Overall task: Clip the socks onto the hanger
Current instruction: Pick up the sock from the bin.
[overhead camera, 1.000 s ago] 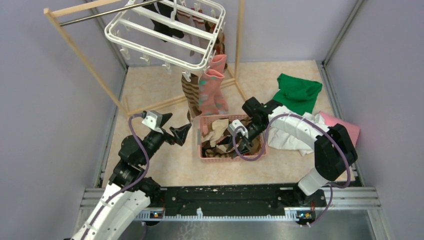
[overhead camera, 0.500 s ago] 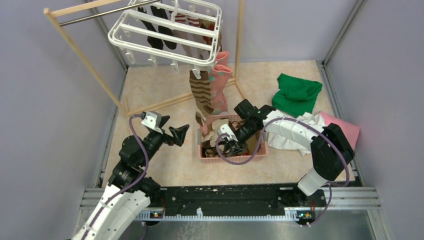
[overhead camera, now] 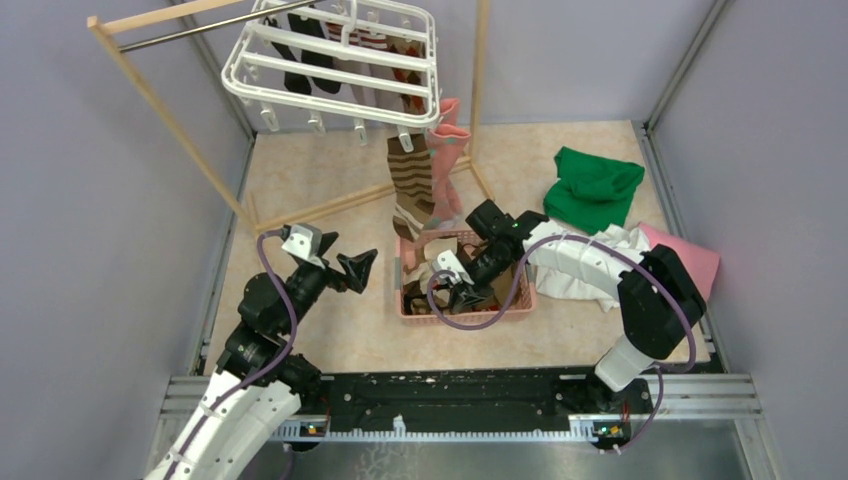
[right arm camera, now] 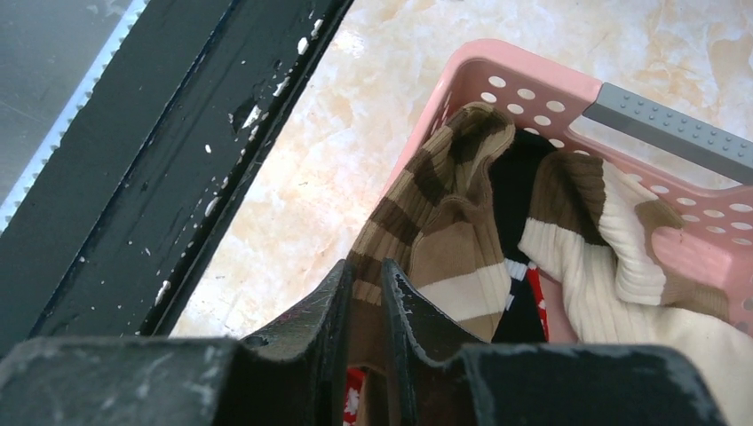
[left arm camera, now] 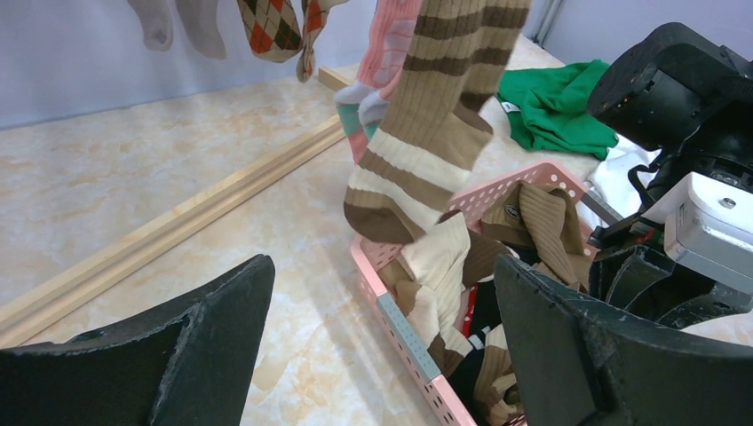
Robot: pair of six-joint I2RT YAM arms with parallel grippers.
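Observation:
The white hanger (overhead camera: 340, 65) hangs from the wooden rack at the back left, with several socks clipped under it. The lowest are a brown-cream striped sock (overhead camera: 410, 190) and a pink-teal one (overhead camera: 447, 150). More socks lie heaped in the pink basket (overhead camera: 470, 318). My right gripper (overhead camera: 455, 297) is down in the basket's left part. In the right wrist view its jaws (right arm camera: 366, 271) are still slightly open, closing at a fold of a brown-cream striped sock (right arm camera: 453, 257). My left gripper (overhead camera: 352, 268) hovers wide open and holding nothing, left of the basket (left arm camera: 404, 324).
A green cloth (overhead camera: 595, 185), a white cloth (overhead camera: 585, 265) and a pink cloth (overhead camera: 700, 255) lie right of the basket. The wooden rack (overhead camera: 160, 105) frames the back left. The black base rail (right arm camera: 178, 160) runs close to the basket's near side.
The right gripper moved left and deeper into the basket and narrowed its jaws over the striped sock. The hanger and its clipped socks swung. The left arm stayed put.

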